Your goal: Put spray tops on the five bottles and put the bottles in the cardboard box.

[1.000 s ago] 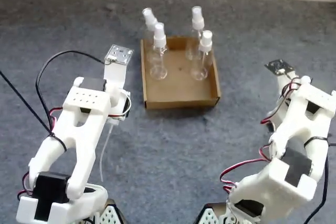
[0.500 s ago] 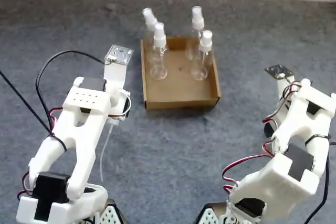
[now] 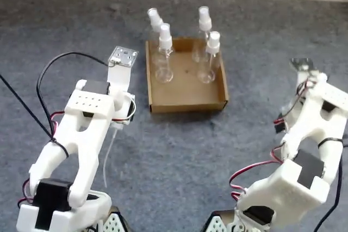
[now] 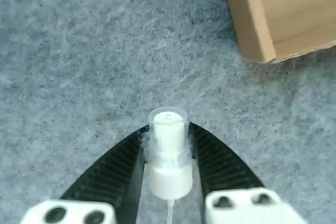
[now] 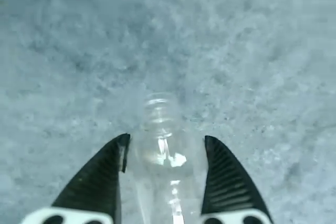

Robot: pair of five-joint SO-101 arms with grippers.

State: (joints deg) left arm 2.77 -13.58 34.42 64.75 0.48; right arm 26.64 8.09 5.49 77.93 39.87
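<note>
**Spray top in one pinch, bare bottle in the other**

High view: a shallow brown cardboard box (image 3: 187,100) sits on the grey carpet (image 3: 179,156) between the arms. Four clear bottles with white spray tops (image 3: 165,52) stand upright inside it. Their glassy bodies are hard to trace against the cardboard. The white left arm (image 3: 81,129) covers its own fingers, and a thin white tube (image 3: 107,156) hangs out from under it. The white right arm (image 3: 310,134) stands well apart from the box and likewise covers what it carries.

Left wrist view: the left gripper (image 4: 167,129) is pinched on a white spray top (image 4: 168,150), with a black finger touching each side. The tube below the top is cut off at the frame edge. A corner of the box lies near, apart from the gripper.

Right wrist view: the right gripper (image 5: 164,142) is pressed against both sides of a clear plastic bottle (image 5: 157,114) with a bare, uncapped neck. The bottle's lower body runs out of frame, and whether it touches the carpet cannot be told.
</note>
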